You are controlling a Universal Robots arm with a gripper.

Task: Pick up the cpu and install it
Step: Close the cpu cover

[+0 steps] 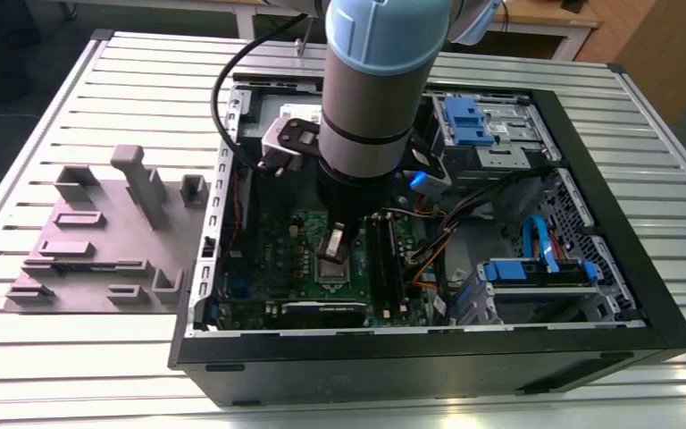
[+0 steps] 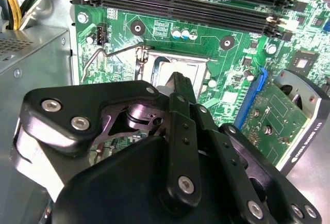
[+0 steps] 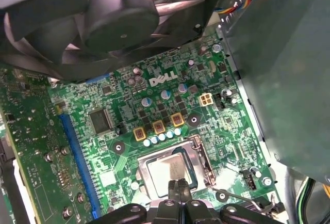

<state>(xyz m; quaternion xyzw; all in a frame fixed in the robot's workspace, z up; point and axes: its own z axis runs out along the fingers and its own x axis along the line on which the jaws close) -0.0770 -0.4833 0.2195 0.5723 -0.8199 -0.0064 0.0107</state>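
Gripper (image 3: 178,185): fingers pinched together directly over cpu (image 3: 167,170) seated in motherboard socket (image 3: 198,154); hazard: downward pressure skewing chip, bending pins

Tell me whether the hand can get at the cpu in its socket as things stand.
Probably yes. The hand hangs right over the cpu, which lies in the socket on the motherboard. In both wrist views nothing lies between them, and the fan stays off to one side.
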